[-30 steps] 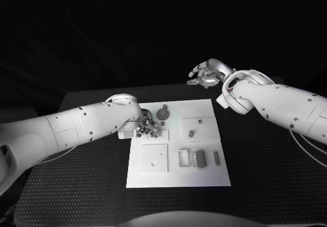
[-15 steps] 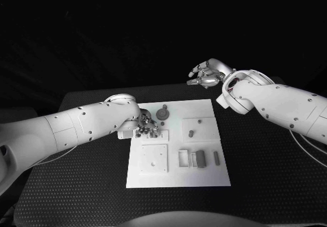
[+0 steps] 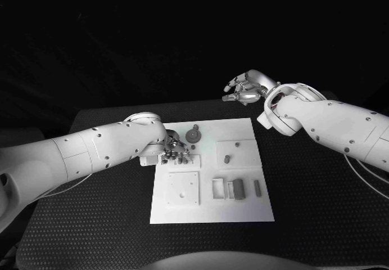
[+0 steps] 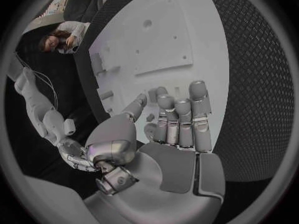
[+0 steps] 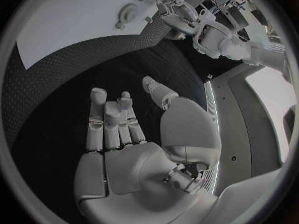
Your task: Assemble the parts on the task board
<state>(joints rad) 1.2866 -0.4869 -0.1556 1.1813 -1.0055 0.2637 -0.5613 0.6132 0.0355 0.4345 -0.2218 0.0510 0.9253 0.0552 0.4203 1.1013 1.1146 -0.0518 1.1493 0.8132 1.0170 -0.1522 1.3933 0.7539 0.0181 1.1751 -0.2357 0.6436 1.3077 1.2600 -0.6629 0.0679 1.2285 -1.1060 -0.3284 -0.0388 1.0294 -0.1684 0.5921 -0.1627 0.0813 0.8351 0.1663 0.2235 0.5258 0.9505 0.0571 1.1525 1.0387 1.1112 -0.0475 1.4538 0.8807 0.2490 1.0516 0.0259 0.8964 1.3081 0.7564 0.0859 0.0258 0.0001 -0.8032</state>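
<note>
Task board (image 3: pixel 243 208): flat white rectangular plate at the frame's centre, with raised square blocks and slots.
Parts: a round grey disc (image 3: pixel 194 135) near the board's upper edge; small bars (image 3: pixel 239 189) lower right.
Table (image 3: pixel 97 225): black, dimpled mat (dark room behind).
Left hand (image 3: pixel 174 152): silver fingers together, pointing down on the board's upper left; grasp unclear.
Right hand (image 3: pixel 243 90): raised beyond the table, fingers apart, holding nothing.

Black table (image 3: pixel 97 214) — white task board (image 3: pixel 243 211) lies on it.
</note>
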